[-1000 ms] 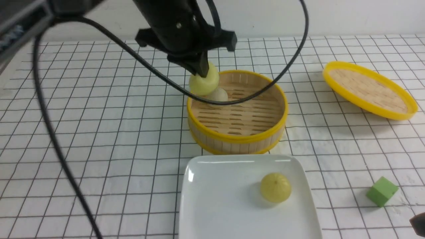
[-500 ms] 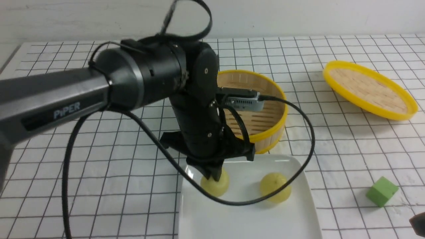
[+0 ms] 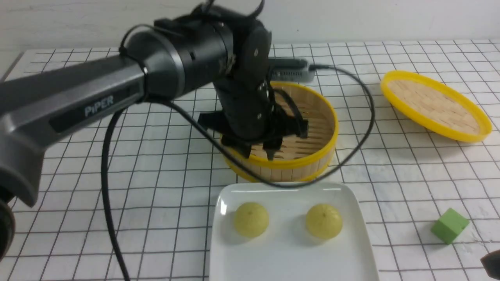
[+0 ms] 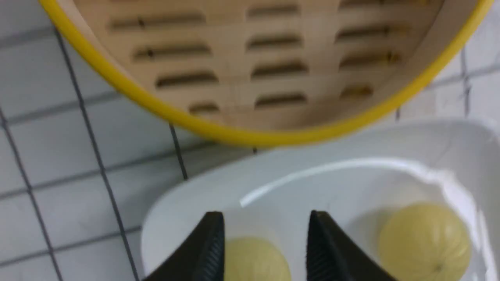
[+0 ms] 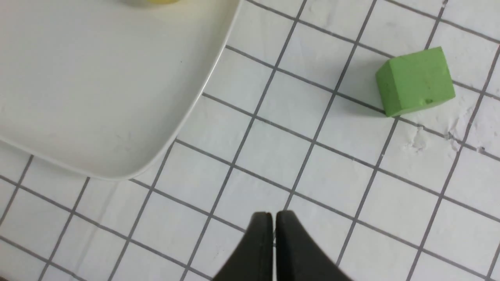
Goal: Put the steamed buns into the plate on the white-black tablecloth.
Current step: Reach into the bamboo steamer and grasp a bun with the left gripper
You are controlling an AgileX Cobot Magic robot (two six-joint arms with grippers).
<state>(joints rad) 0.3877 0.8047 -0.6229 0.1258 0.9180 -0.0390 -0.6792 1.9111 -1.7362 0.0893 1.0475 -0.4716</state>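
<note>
Reading PiPER on the left arm [image 3: 97, 109], I see the left fingers [image 4: 207, 249] spread, empty, above the steamer basket, with two steamed buns [image 3: 251, 219] sitting apart on the white plate [image 3: 293, 257]; right fingers [image 5: 258, 242] pinched together, empty, over the cloth [image 5: 273, 148].

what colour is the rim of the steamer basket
The steamer basket's rim is yellow; front view shows it best.

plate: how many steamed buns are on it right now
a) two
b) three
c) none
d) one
a: one yellow-green bun and a second yellow-green bun lie side by side, apart, on the white plate in the front view.
</note>
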